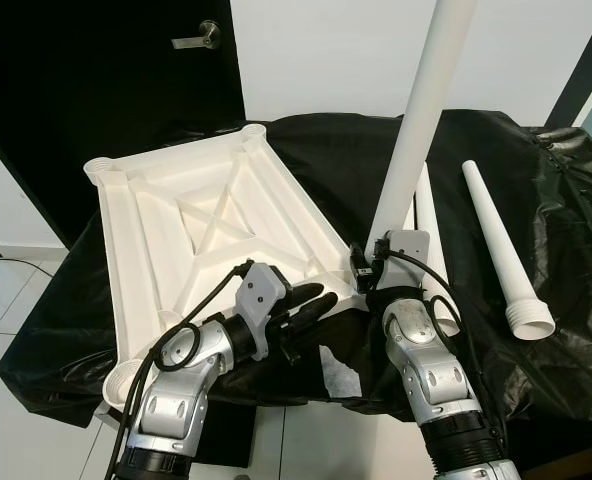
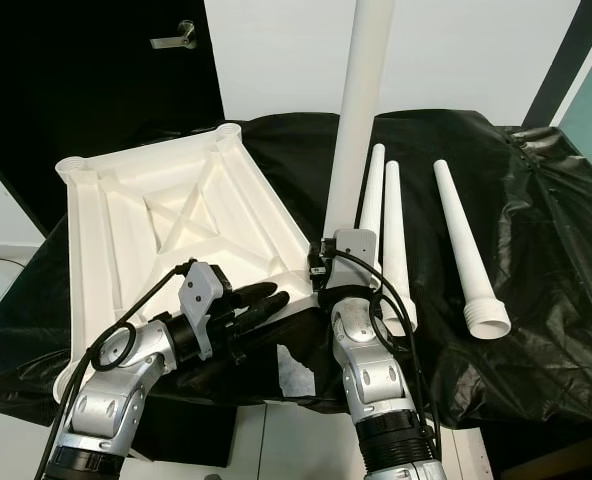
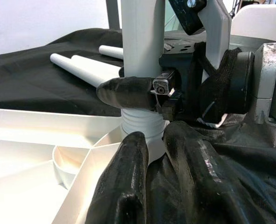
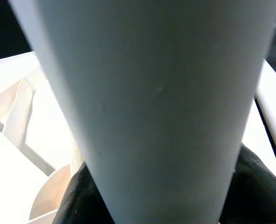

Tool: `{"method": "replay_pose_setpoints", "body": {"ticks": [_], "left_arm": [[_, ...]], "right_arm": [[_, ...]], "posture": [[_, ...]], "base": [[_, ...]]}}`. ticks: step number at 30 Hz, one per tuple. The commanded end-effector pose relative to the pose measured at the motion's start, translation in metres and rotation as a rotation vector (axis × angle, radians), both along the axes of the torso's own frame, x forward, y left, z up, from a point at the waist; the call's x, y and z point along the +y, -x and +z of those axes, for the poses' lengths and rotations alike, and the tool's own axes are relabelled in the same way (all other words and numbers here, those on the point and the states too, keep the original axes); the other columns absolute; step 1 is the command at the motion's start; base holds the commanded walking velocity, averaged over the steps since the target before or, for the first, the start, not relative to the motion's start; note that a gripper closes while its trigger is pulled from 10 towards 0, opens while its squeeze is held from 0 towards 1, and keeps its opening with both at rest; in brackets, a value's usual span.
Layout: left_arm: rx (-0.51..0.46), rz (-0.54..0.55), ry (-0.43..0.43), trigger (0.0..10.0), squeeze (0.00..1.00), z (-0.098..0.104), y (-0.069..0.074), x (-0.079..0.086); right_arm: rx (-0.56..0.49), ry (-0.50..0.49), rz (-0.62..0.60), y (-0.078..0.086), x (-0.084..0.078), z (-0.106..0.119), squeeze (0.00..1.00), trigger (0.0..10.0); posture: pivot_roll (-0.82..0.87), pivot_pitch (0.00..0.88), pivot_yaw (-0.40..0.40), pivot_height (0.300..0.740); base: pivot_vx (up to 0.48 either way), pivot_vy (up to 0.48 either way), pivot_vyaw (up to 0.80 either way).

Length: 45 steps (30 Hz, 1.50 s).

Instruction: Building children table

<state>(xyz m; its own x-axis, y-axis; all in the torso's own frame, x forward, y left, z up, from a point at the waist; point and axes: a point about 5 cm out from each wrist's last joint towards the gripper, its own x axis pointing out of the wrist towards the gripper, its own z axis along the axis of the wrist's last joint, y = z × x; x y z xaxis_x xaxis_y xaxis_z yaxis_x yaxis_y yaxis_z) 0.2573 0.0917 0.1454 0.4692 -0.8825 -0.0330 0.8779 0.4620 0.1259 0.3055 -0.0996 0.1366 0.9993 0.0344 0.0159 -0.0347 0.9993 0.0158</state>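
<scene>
Seating the leg well called for keeping it plumb while threads turned, judging by the stance. L→R: upturned tabletop [image 1: 206,215] lay on black-draped table [image 1: 576,330]; left gripper [image 1: 311,305], fingers together, hovered near its near corner; right gripper [image 3: 142,93] clamped upright table leg [image 1: 421,120], threaded end in corner socket [image 3: 142,135]; spare legs [image 2: 466,245] lay beside.

The upturned tabletop [image 1: 206,225] lies on the covered table [image 1: 536,370], toward its left. An upright table leg [image 1: 416,130] stands at the tabletop's near right corner socket. Right of it two spare legs [image 2: 384,230] lie side by side, and a third leg [image 1: 501,245] lies farther right, apart.
</scene>
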Motion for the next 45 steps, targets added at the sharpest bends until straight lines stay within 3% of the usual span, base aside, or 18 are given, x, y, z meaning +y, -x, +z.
{"method": "replay_pose_setpoints", "body": {"ticks": [1, 3, 4, 14, 18, 19, 20, 28, 31, 36, 37, 45], "left_arm": [[-0.013, 0.112, -0.01, 10.0, 0.0, 0.001, -0.006, 0.003], [-0.014, 0.112, -0.012, 10.0, 0.0, 0.001, -0.005, 0.002], [-0.014, 0.112, -0.013, 10.0, 0.0, 0.001, -0.005, 0.002], [-0.013, 0.118, -0.014, 10.0, 0.0, 0.002, -0.005, 0.003], [-0.015, 0.126, -0.015, 10.0, 0.0, 0.002, -0.006, 0.003], [-0.015, 0.127, -0.015, 10.0, 0.0, 0.002, -0.006, 0.004], [-0.015, 0.128, -0.016, 10.0, 0.0, 0.002, -0.006, 0.004], [-0.016, 0.131, -0.019, 10.0, 0.0, 0.002, -0.008, 0.003], [-0.016, 0.131, -0.018, 10.0, 0.0, 0.002, -0.008, 0.002], [-0.018, 0.133, -0.018, 10.0, 0.0, 0.003, -0.009, 0.002], [-0.022, 0.137, -0.016, 10.0, 0.0, 0.004, -0.01, 0.003], [-0.022, 0.152, -0.017, 10.0, 0.0, 0.004, -0.007, 0.005]], "right_arm": [[0.071, 0.004, -0.018, 0.003, -0.004, -0.015, 0.0, 10.0], [0.065, 0.009, -0.01, 0.003, -0.005, -0.015, 0.0, 10.0], [0.061, 0.012, -0.002, 0.003, -0.005, -0.014, 1.0, 10.0], [0.012, 0.018, 0.112, 0.007, -0.008, -0.007, 1.0, 10.0], [-0.026, 0.047, 0.259, 0.009, -0.019, -0.005, 1.0, 10.0], [-0.033, 0.064, 0.303, 0.009, -0.023, -0.005, 0.69, 10.0], [-0.042, 0.087, 0.343, 0.007, -0.027, -0.005, 0.0, 10.0], [-0.055, 0.146, 0.511, -0.006, -0.038, 0.003, 0.0, 10.0], [-0.048, 0.2, 0.66, -0.016, -0.034, 0.006, 0.0, 10.0], [-0.039, 0.224, 0.708, -0.019, -0.031, 0.004, 0.0, 10.0], [-0.026, 0.237, 0.738, -0.022, -0.028, 0.001, 0.0, 0.0], [0.012, 0.223, 0.703, -0.022, -0.03, -0.008, 0.0, 0.0]], "posture": [[-0.01, 0.0, 0.005, 0.74], [-0.01, 0.0, 0.003, 0.74], [-0.01, 0.0, 0.003, 0.74], [0.0, 0.0, 0.004, 0.74], [-0.01, 0.0, 0.009, 0.74], [-0.01, 0.0, 0.01, 0.74], [-0.01, 0.0, 0.009, 0.74], [-0.01, 0.0, 0.012, 0.74], [-0.01, 0.0, 0.01, 0.74], [0.0, 0.0, 0.006, 0.74], [0.01, 0.0, -0.001, 0.74], [0.02, 0.0, -0.007, 0.74]], "base": [[0.0, 0.0, 0.0], [0.0, 0.0, 0.0], [0.0, 0.0, 0.0], [0.0, 0.0, 0.0], [0.0, 0.0, 0.0], [0.0, 0.0, 0.0], [0.0, 0.0, 0.0], [0.0, 0.0, 0.0], [0.0, 0.0, 0.0], [0.0, 0.0, 0.0], [0.0, 0.0, 0.0], [0.0, 0.0, 0.0]]}}
